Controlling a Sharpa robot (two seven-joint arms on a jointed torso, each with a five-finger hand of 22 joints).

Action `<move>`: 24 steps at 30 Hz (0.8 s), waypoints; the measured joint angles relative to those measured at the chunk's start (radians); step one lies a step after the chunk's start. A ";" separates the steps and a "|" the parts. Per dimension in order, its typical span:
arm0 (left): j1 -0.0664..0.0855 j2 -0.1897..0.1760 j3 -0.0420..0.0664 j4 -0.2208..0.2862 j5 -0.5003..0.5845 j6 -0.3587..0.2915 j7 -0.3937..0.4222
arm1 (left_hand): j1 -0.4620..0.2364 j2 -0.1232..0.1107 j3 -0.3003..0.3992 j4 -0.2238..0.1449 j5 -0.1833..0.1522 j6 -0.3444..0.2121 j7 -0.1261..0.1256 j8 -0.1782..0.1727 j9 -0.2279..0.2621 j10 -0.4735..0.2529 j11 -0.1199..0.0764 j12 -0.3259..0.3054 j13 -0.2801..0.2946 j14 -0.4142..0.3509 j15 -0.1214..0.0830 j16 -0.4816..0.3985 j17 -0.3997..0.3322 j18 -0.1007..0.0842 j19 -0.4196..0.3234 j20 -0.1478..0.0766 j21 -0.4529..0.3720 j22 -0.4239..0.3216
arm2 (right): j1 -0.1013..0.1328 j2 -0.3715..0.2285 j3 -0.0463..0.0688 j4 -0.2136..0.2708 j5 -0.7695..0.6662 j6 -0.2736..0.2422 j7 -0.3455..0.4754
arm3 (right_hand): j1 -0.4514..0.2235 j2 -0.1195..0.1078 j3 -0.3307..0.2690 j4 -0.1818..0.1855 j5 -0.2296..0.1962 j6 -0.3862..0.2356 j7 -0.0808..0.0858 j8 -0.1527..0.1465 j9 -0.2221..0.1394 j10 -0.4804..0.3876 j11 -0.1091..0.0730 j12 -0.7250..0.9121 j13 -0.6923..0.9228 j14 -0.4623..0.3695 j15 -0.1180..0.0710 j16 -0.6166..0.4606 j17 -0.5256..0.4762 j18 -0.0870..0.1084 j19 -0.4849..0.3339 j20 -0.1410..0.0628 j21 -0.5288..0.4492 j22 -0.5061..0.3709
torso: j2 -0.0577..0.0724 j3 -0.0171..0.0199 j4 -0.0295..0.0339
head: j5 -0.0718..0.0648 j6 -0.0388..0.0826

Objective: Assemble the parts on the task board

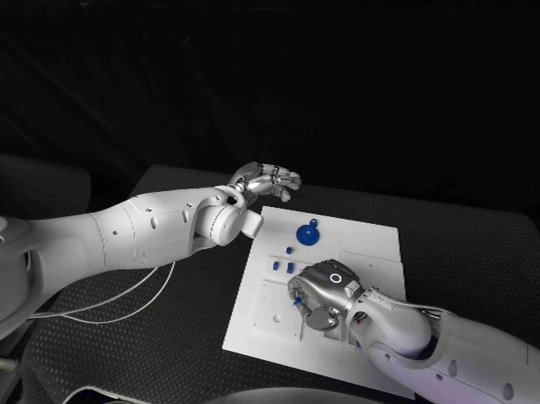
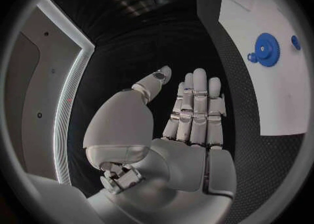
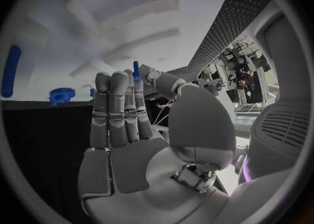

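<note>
The white task board (image 1: 367, 252) lies in the middle of the black table. A blue gear (image 1: 308, 233) stands near its far edge, with a few small blue parts (image 1: 280, 265) beside it toward the left edge. My right hand (image 1: 322, 295) hovers low over the board's middle; in the right wrist view it (image 3: 131, 130) pinches a small blue peg (image 3: 136, 70) between thumb and fingertip, and in the head view the peg (image 1: 296, 296) shows at the hand's left side. My left hand (image 1: 267, 181) hangs beyond the board's far left corner, fingers partly curled and holding nothing (image 2: 190, 124). The left wrist view also shows the gear (image 2: 265, 48).
White cables (image 1: 124, 307) run over the table on the left under my left arm. The board's far right part (image 1: 373, 240) is bare. A long blue part (image 3: 10, 71) and the gear (image 3: 62, 96) show at the edge of the right wrist view.
</note>
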 measured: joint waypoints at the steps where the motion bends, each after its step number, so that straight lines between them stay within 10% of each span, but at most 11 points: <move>1: 0.000 0.000 0.000 0.001 0.000 0.000 0.000 | 0.000 0.000 0.000 0.000 0.000 0.000 0.000 0.000 0.000 0.000 0.000 0.000 0.000 0.000 0.000 0.000 0.000 0.000 0.000 0.000 0.000 0.000 | 0.000 0.001 0.000 -0.001 -0.001 0.000 -0.001 | 0.002 0.000 0.000 0.000 0.000 0.000 0.000 0.000 0.000 0.000 0.000 0.000 0.000 0.000 0.000 0.000 0.000 0.000 0.000 0.000 0.000 0.000 | 0.000 0.0001 0.0000 | 0.000 0.000; 24: 0.000 0.004 0.000 0.008 0.001 0.001 0.000 | 0.000 0.000 0.000 0.000 0.000 0.000 0.000 0.000 -0.001 0.000 0.000 0.000 0.000 0.000 0.000 -0.004 0.001 0.000 0.000 0.000 0.000 0.001 | 0.000 0.013 0.000 -0.014 -0.005 0.017 -0.005 | 0.002 0.000 0.003 0.003 -0.001 0.000 0.000 -0.001 0.001 0.000 -0.004 -0.001 0.001 0.000 0.000 0.004 0.000 0.000 0.004 -0.003 0.004 -0.001 | 0.000 0.0001 -0.0004 | 0.003 -0.010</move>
